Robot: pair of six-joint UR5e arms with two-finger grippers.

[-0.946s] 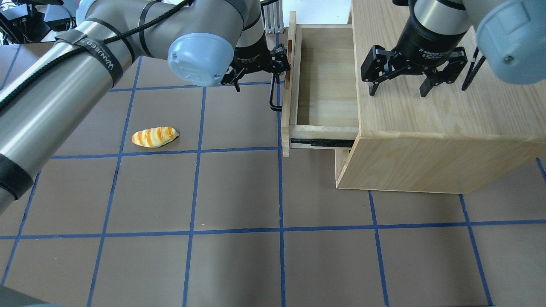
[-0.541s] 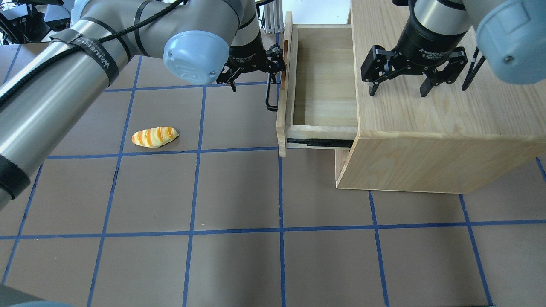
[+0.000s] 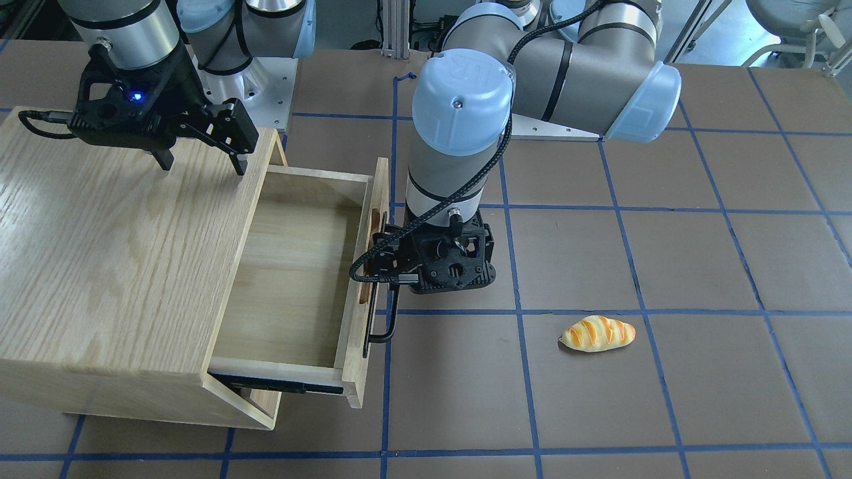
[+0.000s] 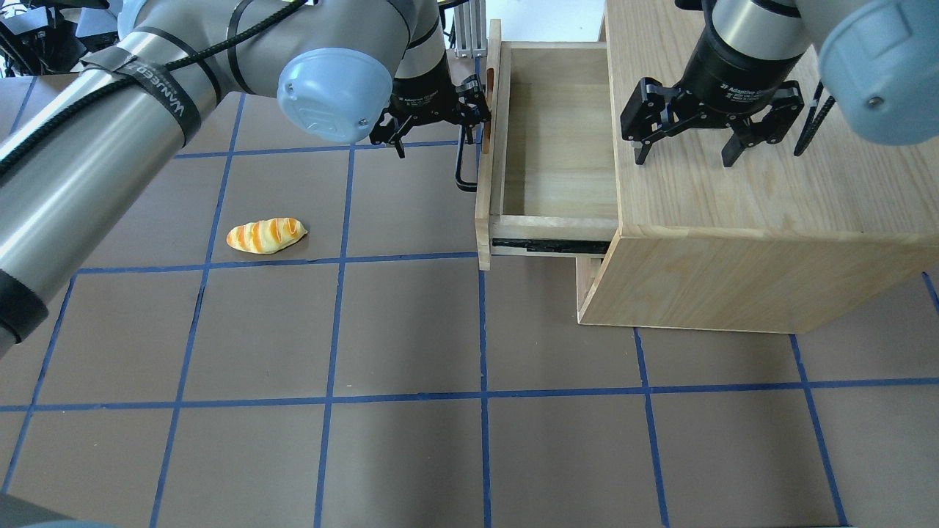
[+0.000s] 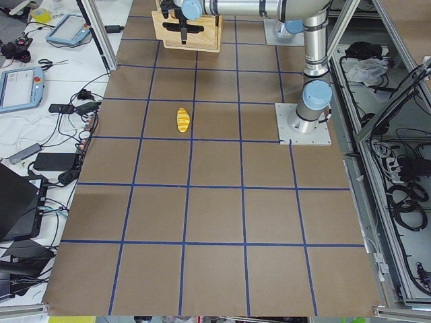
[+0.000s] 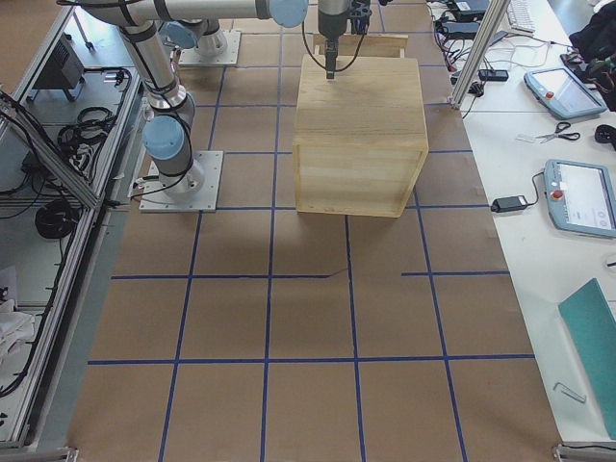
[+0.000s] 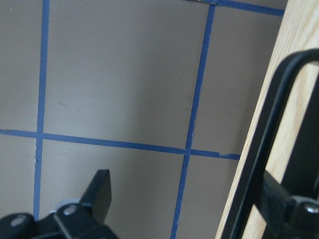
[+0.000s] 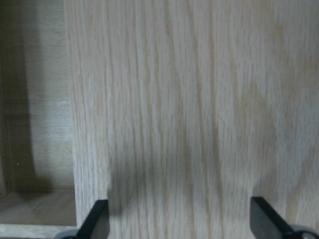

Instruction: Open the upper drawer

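The upper drawer (image 4: 557,132) stands pulled well out of the oak cabinet (image 4: 733,279) toward the view's left, and its inside is empty. It also shows in the front-facing view (image 3: 293,266). Its black bar handle (image 4: 461,165) runs along the front panel (image 4: 483,220). My left gripper (image 4: 436,136) is open at the handle. In the left wrist view (image 7: 189,189) one finger (image 7: 279,199) sits behind the bar (image 7: 269,124), against the panel, and the other finger (image 7: 99,191) is over the table. My right gripper (image 4: 684,158) is open and empty just above the cabinet top (image 8: 199,99).
A striped bread roll (image 4: 265,235) lies on the brown table left of the drawer, also in the front-facing view (image 3: 597,333). The left arm (image 4: 110,161) spans the table's back left. The drawer's slide rail (image 4: 550,246) shows along its side.
The drawer has slid a little further out to the left, and my left gripper has moved left with its handle. The right gripper has stayed still.
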